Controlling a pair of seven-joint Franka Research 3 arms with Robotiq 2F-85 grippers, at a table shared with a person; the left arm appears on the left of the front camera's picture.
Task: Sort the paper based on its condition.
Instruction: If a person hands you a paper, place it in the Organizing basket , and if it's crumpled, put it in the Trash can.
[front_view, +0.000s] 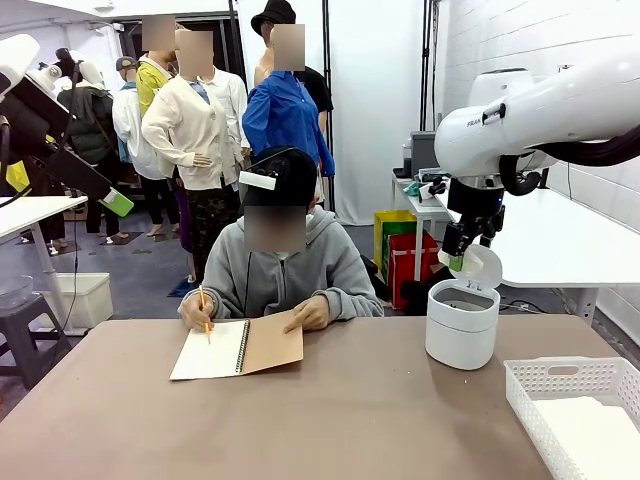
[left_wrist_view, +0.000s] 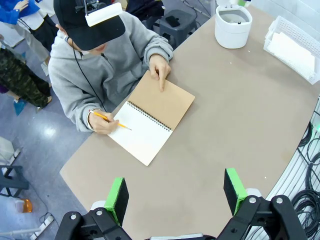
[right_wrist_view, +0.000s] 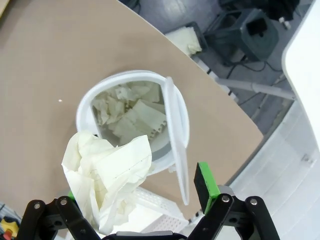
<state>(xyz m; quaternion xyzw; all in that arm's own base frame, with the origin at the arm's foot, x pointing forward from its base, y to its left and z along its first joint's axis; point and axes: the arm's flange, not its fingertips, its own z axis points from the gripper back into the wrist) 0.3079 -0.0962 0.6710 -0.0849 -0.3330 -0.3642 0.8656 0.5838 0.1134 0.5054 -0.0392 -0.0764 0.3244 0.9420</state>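
The right gripper (right_wrist_view: 137, 197) hung directly above the white bin (right_wrist_view: 132, 120), jaws spread wide, a crumpled paper wad (right_wrist_view: 107, 172) loose between them; presumably released so it dropped among the wads below.

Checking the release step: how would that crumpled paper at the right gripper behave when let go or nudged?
The crumpled paper looks light and soft, all loose folds, so it should squash rather than resist. Its lumpy shape probably won't roll far. With the right gripper open above the bin, it may cling to a pad before dropping.
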